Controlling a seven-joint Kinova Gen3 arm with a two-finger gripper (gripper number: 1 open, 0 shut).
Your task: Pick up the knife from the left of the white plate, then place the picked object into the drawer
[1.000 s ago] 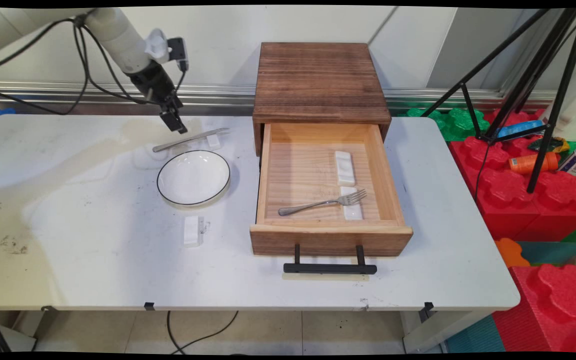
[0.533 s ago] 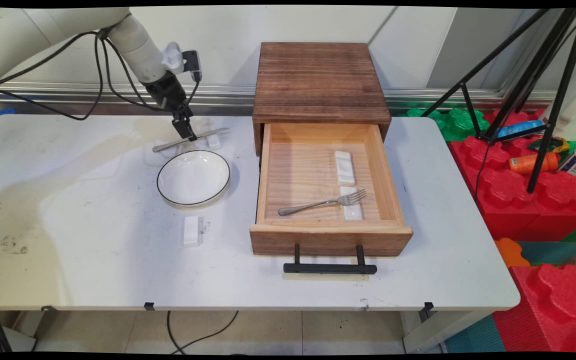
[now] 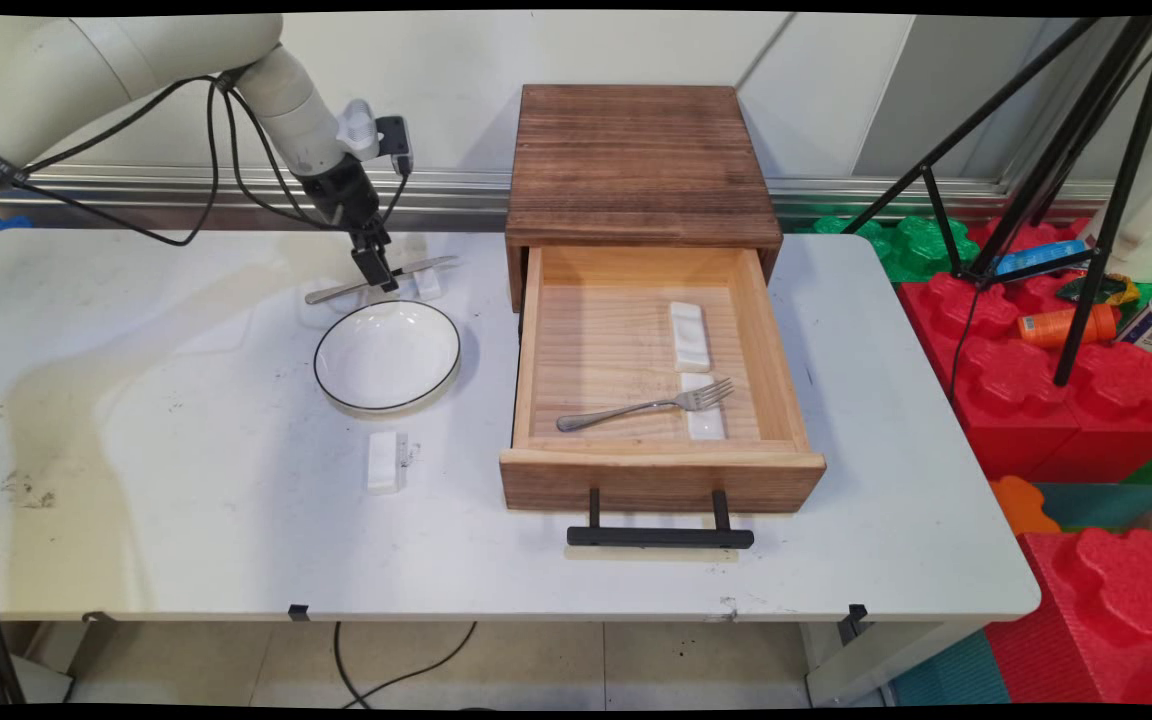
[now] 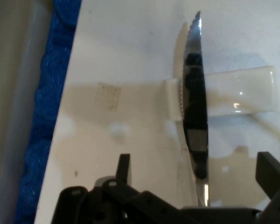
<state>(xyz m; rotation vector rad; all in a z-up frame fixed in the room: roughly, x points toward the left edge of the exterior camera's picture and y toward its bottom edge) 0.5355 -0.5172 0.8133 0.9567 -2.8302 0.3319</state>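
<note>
A silver knife (image 3: 336, 290) lies on the table behind a white bowl (image 3: 386, 355) with a dark rim, its blade end propped on a small white rest (image 3: 427, 283). My gripper (image 3: 377, 272) hangs right over the knife's middle, tilted down from the upper left. In the hand view the serrated knife (image 4: 195, 93) runs up the picture across the white rest (image 4: 242, 91). The gripper (image 4: 196, 175) is open, with one fingertip on each side of the knife and clear gaps between them and it.
Right of the bowl stands a wooden cabinet (image 3: 641, 160) with its drawer (image 3: 661, 475) pulled out, holding a fork (image 3: 641, 408) and two white rests. Another white rest (image 3: 383, 462) lies in front of the bowl. A black tripod (image 3: 1066, 170) and foam blocks stand at the right.
The gripper has moved right and down, from left of and above the knife to straddling its middle. Nothing on the table has shifted.
</note>
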